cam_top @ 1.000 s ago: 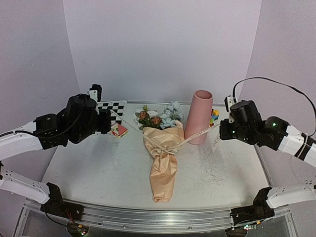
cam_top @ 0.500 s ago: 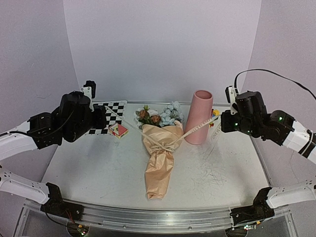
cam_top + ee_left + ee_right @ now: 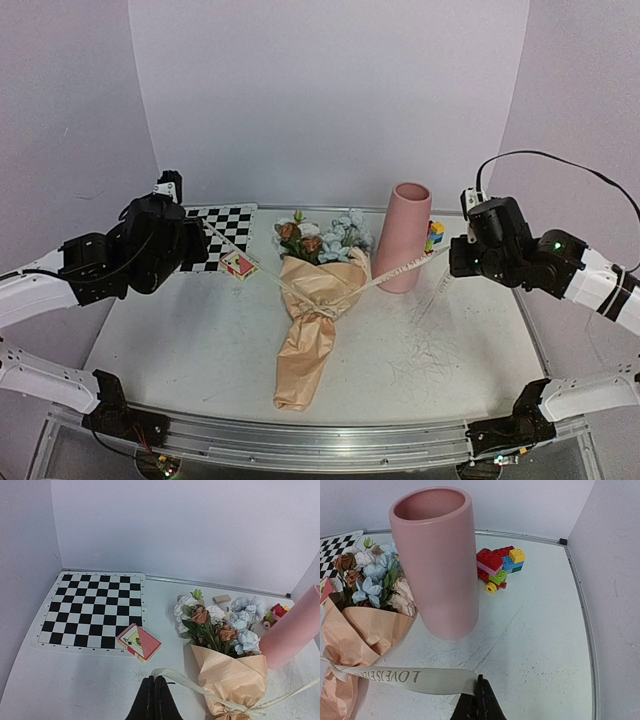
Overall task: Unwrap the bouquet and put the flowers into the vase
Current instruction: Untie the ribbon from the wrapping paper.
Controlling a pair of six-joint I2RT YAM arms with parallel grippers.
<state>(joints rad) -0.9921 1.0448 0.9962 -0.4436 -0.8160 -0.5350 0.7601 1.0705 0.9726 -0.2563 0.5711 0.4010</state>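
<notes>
The bouquet [image 3: 310, 320] lies on the table, a peach-tan paper cone [image 3: 232, 677] with the flowers [image 3: 322, 238] at its far end. A cream ribbon [image 3: 400, 272] is tied round its middle and stretches taut to both sides. My left gripper [image 3: 153, 680] is shut on the ribbon's left end [image 3: 172, 676], up left of the bouquet. On the right, my right gripper [image 3: 480, 680] is shut on the printed ribbon end [image 3: 415, 678]. The pink vase [image 3: 404, 237] stands upright just right of the flowers [image 3: 375, 580], behind the right ribbon strand.
A checkerboard mat [image 3: 222, 225] and a pack of cards [image 3: 139, 642] lie at the left back. Colourful toy blocks [image 3: 500, 567] sit behind the vase [image 3: 437, 562]. A small tan block [image 3: 221, 599] lies behind the flowers [image 3: 217, 622]. Walls close the back and sides.
Both arms pulled the ribbon ends apart and upward. The bouquet slid left and tilted, its tail swinging toward the near left. The knot is drawn tighter.
</notes>
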